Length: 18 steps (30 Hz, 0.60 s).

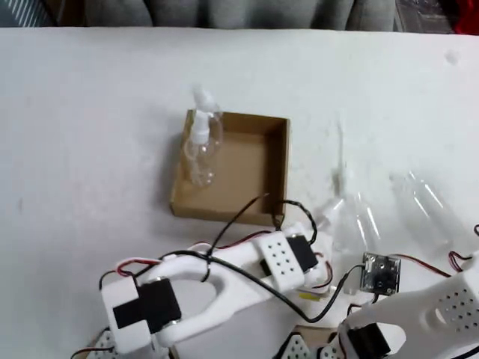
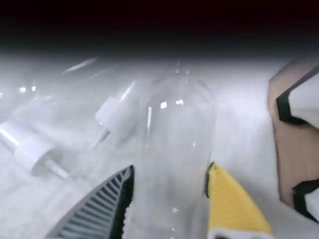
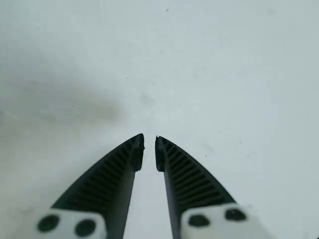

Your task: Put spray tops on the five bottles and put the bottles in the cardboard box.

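My left gripper has its grey and yellow fingers pressed against the two sides of a clear bottle with no top, lying on the white table. Two white spray tops lie loose just beyond it. From above, the left arm stretches past the front right corner of the cardboard box toward that bottle. Two capped bottles lie inside the box along its left wall. Another bare bottle lies further right. My right gripper is shut above bare table.
The right arm sits at the front right corner of the table. Black cables loop over the box's front wall. A cardboard piece with the white arm bases lies at the front edge.
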Tool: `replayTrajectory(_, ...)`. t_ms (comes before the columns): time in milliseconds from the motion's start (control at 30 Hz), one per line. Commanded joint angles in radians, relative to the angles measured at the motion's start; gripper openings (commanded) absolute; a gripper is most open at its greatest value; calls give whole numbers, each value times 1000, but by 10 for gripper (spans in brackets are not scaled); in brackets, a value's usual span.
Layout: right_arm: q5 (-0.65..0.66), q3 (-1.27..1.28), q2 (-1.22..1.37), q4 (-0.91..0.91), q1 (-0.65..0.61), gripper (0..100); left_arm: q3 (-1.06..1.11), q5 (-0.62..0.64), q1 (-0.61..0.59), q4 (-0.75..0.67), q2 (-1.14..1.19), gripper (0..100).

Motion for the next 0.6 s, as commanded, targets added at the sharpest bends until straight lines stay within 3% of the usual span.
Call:
replayTrajectory(0, -2, -44, -24, 8, 10, 15, -18, 9, 18, -17, 19, 12)
replayTrajectory(567, -2, -44, -24, 8, 21, 15, -15, 58, 5, -17, -99, 20)
